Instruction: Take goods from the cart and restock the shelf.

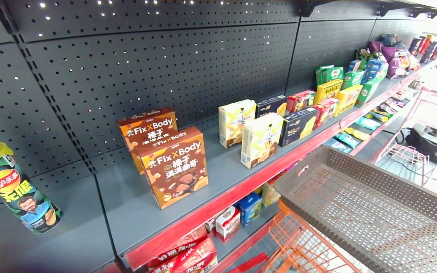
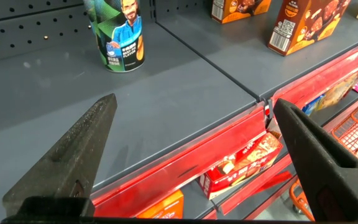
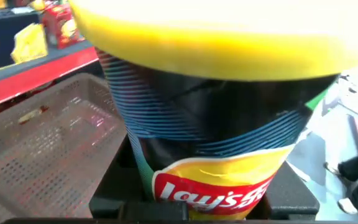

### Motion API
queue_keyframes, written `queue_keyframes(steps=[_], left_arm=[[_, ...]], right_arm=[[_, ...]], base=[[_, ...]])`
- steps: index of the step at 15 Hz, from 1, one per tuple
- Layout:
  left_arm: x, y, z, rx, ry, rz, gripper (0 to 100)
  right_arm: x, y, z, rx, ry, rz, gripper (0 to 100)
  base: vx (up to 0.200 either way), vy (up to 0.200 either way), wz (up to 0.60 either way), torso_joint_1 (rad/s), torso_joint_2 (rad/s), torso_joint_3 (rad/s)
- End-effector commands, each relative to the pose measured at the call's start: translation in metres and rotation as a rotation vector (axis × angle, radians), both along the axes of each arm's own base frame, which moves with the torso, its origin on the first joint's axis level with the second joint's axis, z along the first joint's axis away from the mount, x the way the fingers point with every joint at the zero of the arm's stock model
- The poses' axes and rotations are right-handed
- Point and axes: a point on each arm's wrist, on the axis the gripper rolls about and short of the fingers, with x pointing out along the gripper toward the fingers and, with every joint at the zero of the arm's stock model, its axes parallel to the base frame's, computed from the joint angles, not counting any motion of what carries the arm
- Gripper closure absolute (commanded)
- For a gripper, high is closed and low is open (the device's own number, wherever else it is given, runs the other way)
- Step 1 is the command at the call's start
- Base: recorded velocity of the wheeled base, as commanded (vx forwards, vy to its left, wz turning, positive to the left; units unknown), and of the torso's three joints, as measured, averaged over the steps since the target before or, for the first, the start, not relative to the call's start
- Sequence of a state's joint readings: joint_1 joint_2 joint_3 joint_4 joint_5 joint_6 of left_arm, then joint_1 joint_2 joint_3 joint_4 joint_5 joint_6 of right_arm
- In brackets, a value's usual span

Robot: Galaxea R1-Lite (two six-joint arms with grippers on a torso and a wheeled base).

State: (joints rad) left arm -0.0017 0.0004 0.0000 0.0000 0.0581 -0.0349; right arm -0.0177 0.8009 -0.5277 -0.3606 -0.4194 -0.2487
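A: What is the right pincer [image 3: 207, 196] doing?
B: It's clamped on a chips can [image 3: 222, 124], yellow lid toward the wrist camera. The can hides most of the fingers, so the grip is probably a mid-body one, judging by the dark parts on either side of the label. That hold would keep the tube vertical for setting down on its base.

A: And the left one?
B: The left pincer [image 2: 194, 106] has its jaws wide apart and holds nothing. It hangs over the red front lip of the shelf [image 1: 127, 197].

A: Where do the goods sit?
B: A standing can [image 1: 15, 189] of the same kind is at the lower left of the head view, on its base near the pegboard. The brown boxes [image 1: 175, 167] are at centre, one behind the other, with printed fronts facing the aisle so the labels read. The cream boxes [image 1: 260, 140] are right of centre in the same two-deep row.

A: So where would the held can go?
B: Most likely onto the grey deck beside the standing can, so like goes with like. There's open shelf between that can and the brown boxes.

A: What's in the containers?
B: The cart tray [image 1: 355, 204] is at the lower right of the head view, near the shelf lip. Its mesh is bare apart from a small scrap. An orange wire basket [image 1: 302, 242] sits under it, and its contents can't be made out. The lower shelf holds red packs [image 1: 188, 258].
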Motion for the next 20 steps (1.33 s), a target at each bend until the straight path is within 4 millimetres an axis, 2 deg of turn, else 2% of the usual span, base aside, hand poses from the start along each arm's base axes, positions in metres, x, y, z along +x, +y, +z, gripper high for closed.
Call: queue_keyframes(steps=[1,8,16,20], left_arm=[[0.0,0.0,0.0,0.0,0.001,0.0,0],[0.0,0.0,0.0,0.0,0.0,0.0,0],[0.0,0.0,0.0,0.0,0.0,0.0,0],[0.0,0.0,0.0,0.001,0.0,0.0,0]], right_arm=[[-0.008,-0.004,-0.012,0.028,0.003,-0.058,100],[-0.031,0.0,-0.041,0.074,-0.004,0.095,100],[-0.031,0.002,-0.047,0.094,0.0,0.161,100],[-0.03,0.002,-0.061,0.06,-0.011,0.173,100]], base=[[0.0,0.0,0.0,0.0,0.0,0.0],[0.0,0.0,0.0,0.0,0.0,0.0],[0.0,0.0,0.0,0.0,0.0,0.0],[0.0,0.0,0.0,0.0,0.0,0.0]])
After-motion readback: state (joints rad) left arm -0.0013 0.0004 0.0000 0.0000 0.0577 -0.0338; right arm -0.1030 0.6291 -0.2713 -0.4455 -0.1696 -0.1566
